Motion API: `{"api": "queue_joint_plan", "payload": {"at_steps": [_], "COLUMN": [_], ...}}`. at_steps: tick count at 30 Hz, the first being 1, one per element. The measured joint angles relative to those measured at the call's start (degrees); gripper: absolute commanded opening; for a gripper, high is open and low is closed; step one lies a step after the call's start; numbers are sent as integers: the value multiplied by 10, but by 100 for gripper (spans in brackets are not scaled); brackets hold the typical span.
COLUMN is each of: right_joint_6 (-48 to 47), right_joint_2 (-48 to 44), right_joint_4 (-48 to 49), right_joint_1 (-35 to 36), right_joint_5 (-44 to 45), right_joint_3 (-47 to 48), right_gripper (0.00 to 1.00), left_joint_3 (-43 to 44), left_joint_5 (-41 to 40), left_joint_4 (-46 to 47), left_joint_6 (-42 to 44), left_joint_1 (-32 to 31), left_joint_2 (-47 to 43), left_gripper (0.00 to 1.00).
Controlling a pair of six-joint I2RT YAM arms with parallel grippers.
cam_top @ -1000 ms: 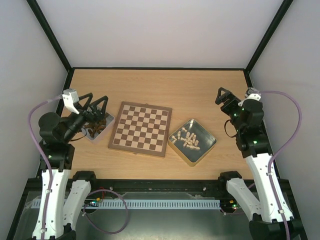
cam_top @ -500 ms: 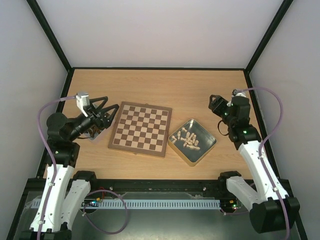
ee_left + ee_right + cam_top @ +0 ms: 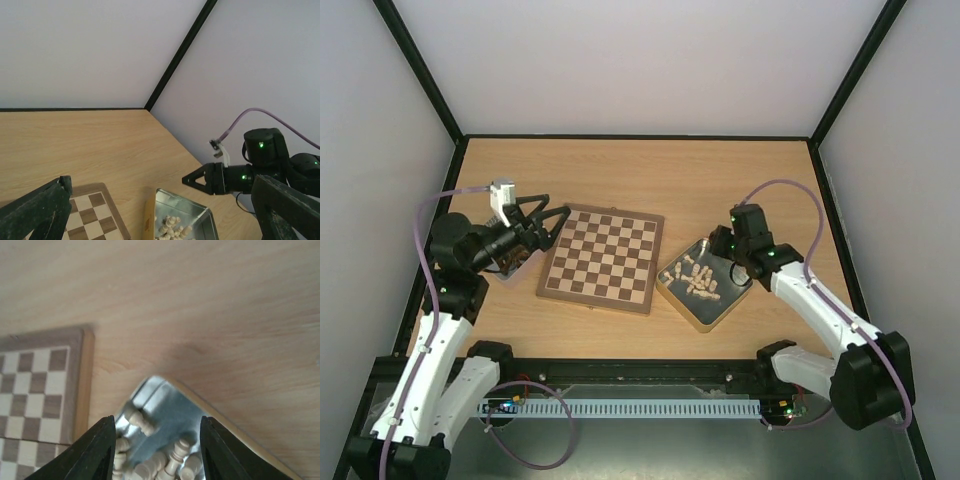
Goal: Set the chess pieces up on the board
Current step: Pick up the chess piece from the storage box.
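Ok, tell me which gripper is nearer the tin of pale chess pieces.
Right. The right gripper hangs over the tin's far corner, above the pale pieces. The left gripper is across the board, by its far-left corner.

No readable text or markings

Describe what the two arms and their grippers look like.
Both the left arm and the right arm pair white lower links with black joints and wrists. A lilac cable loops along each. Green lights glow on the right arm's black housings. The left gripper and right gripper have black, tapering fingers. A white camera block tops the left wrist.
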Motion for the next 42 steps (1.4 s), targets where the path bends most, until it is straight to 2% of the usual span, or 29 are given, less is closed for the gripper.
{"api": "queue_joint_plan", "payload": {"at_steps": [15, 19, 30, 35, 42], "right_joint_6": [-3, -7, -9, -9, -7], "right_joint_2": [110, 134, 165, 156, 93], "right_joint_4": [-6, -5, -1, -4, -7], "right_joint_1": [78, 93, 111, 112, 112], "right_joint_5": [-8, -11, 34, 65, 89], "right_joint_3": [-25, -25, -24, -17, 3], "right_gripper": [43, 38, 9, 4, 3], "left_joint_3": [0, 0, 0, 0, 0], "left_joint_5": [-45, -52, -79, -86, -92], "left_joint_4": [-21, -28, -46, -52, -55], "left_joint_6": [17, 21, 38, 43, 45], "left_joint_1": [-13, -13, -13, -13, -13], "left_joint_2": [2, 4, 5, 7, 13], "left_gripper": [100, 100, 100, 100, 100]}}
